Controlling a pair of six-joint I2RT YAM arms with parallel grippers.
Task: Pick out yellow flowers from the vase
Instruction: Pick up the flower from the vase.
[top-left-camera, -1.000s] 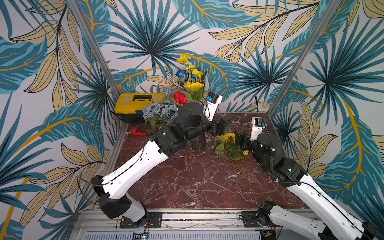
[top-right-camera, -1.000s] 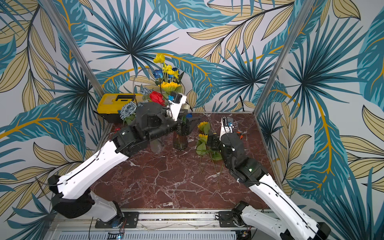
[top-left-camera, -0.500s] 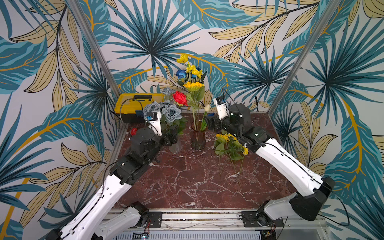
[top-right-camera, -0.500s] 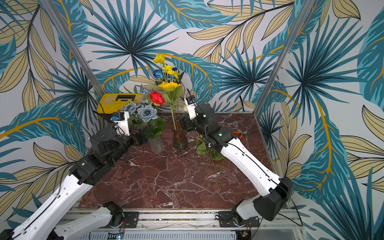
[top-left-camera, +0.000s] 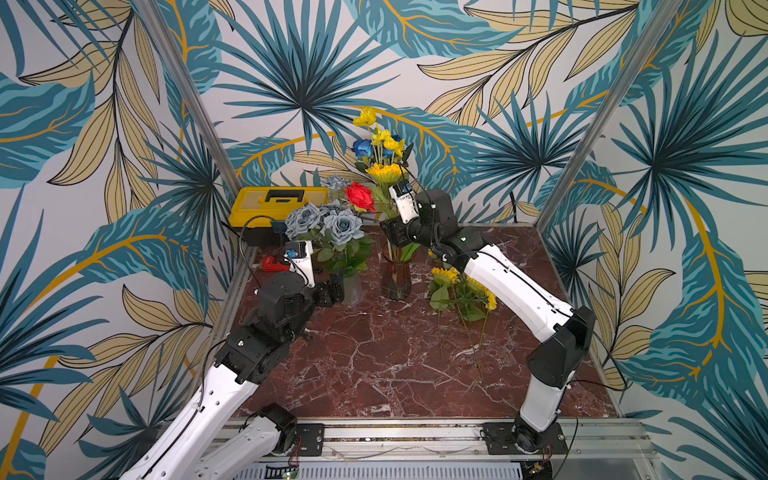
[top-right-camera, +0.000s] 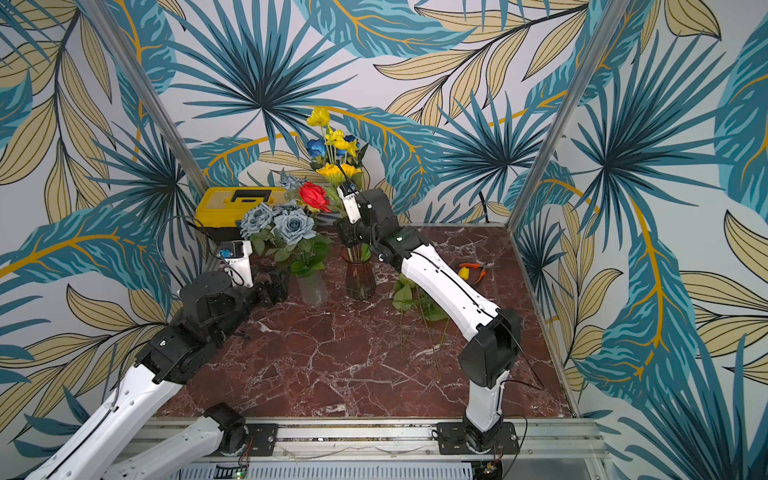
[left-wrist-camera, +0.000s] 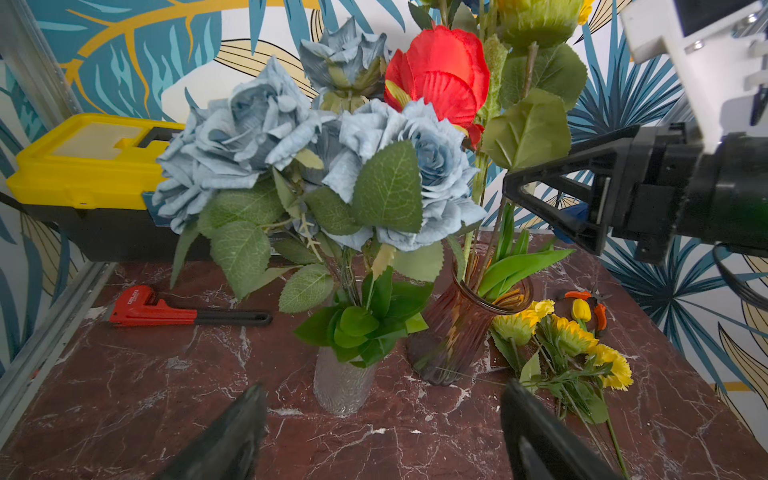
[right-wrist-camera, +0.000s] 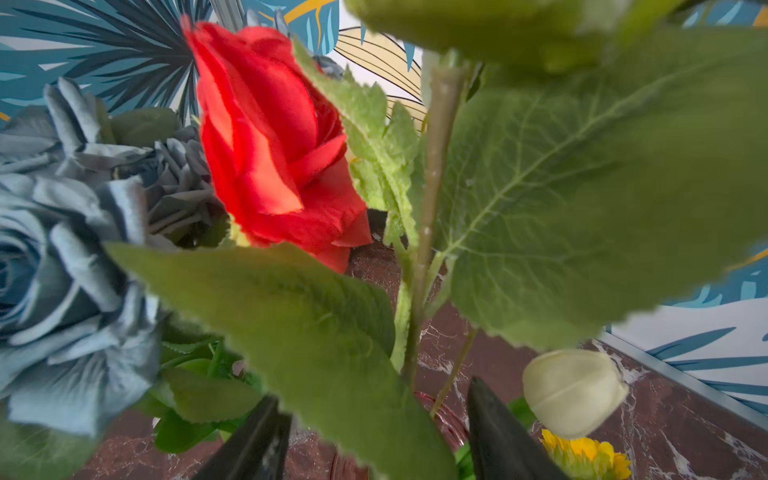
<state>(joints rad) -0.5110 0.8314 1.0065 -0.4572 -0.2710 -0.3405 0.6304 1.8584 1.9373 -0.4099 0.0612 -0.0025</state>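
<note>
Yellow flowers (top-left-camera: 384, 171) up tall in the brown vase (top-left-camera: 396, 282), near the back middle of the surface (top-left-camera: 374, 365). Same vase: a red rose (top-left-camera: 360, 196) and a blue rose (top-left-camera: 362, 147) too. Yellow bunch (top-left-camera: 445, 274) flat on the surface, just to the right of that vase, stems pointing to the front.

Right jaws high over the brown vase's mouth, in among the leaves. Hang spread apart, with a green stem (right-wrist-camera: 430, 174) and a big leaf (right-wrist-camera: 324, 332) between them, not pinching. White bud (right-wrist-camera: 573, 392) just beside one of them.

Left jaws low, just beside the clear vase (top-left-camera: 352, 291). Sit spread wide, with nothing in them. Grey roses (top-left-camera: 332, 224) in the clear vase.

Small yellow tulip (left-wrist-camera: 580, 309) by orange pliers (left-wrist-camera: 599, 318), far right. Yellow toolbox (top-left-camera: 276, 201) and red wrench (top-left-camera: 270, 264), back left.
</note>
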